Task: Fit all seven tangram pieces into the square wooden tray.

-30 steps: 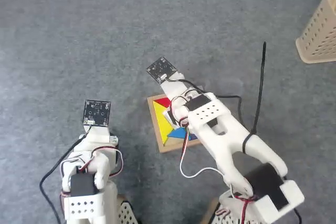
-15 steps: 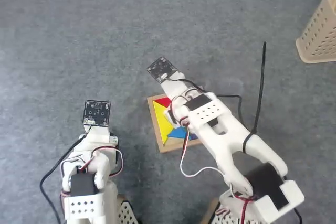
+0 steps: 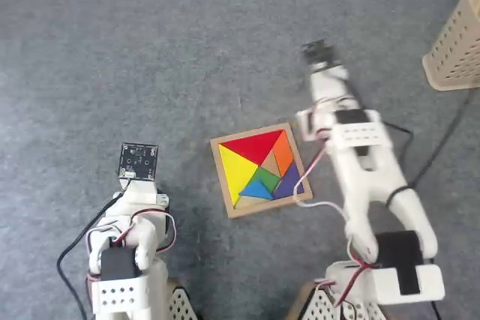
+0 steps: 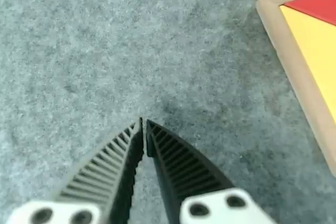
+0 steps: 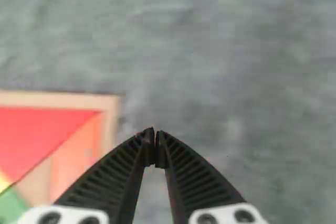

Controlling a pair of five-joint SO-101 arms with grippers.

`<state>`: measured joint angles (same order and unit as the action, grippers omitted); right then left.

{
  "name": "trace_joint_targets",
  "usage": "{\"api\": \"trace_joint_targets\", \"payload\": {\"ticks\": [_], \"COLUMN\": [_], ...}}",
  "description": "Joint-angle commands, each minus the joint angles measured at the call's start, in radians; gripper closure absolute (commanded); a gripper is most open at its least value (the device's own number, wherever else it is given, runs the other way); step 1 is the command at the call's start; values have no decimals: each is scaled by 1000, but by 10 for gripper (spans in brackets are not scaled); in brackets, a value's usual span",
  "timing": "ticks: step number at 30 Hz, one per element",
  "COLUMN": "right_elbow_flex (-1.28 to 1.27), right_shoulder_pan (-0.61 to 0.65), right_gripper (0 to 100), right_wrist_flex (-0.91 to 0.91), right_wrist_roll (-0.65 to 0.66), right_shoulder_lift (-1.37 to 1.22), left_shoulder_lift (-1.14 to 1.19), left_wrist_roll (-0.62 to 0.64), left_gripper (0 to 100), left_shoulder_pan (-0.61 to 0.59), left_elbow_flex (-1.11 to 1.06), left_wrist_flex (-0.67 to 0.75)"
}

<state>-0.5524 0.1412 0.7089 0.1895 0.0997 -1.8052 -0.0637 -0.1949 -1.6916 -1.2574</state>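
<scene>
The square wooden tray (image 3: 220, 171) lies mid-table on grey carpet, filled with coloured tangram pieces: red (image 3: 255, 144), yellow (image 3: 235, 171), orange (image 3: 283, 151), green (image 3: 264, 179), blue (image 3: 256, 192) and purple (image 3: 288, 183). My right gripper (image 5: 153, 139) is shut and empty, hovering over the carpet just beyond the tray's corner (image 5: 113, 103); its arm (image 3: 360, 148) stands to the tray's right. My left gripper (image 4: 143, 129) is shut with nothing in it, over bare carpet to the left of the tray's edge (image 4: 286, 56); its arm (image 3: 135, 207) sits at the near left.
A beige perforated basket (image 3: 457, 39) stands at the far right edge. A black cable runs along the right arm. Open carpet stretches across the back and left of the table.
The right arm has swung off the tray to the right and back, uncovering the filled tray. The left arm has not moved.
</scene>
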Motion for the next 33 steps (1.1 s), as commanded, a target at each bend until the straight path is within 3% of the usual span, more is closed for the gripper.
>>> {"api": "trace_joint_targets", "payload": {"ticks": [1,4,10,17,19,25,33], "right_elbow_flex": [92,112,127,57,-23,-209,-218], "right_shoulder_pan": [-102,-130,5,372,432,475,475], "right_gripper": [991,972,748,986,982,992,992], "right_wrist_flex": [-16,-8,170,369,332,147,162], "right_wrist_roll": [-3,-69,-28,138,158,155,153], "right_shoulder_lift": [8,13,25,130,153,191,189], "left_shoulder_lift": [-18,-18,-18,-18,-18,-18,-18], "left_wrist_roll": [-5,-5,-5,-5,-5,-5,-5], "left_gripper": [988,988,988,988,988,988,988], "left_shoulder_pan": [0,0,0,0,0,0,0], "left_elbow_flex": [7,7,7,7,7,7,7], "left_wrist_flex": [-6,-6,-6,-6,-6,-6,-6]}}
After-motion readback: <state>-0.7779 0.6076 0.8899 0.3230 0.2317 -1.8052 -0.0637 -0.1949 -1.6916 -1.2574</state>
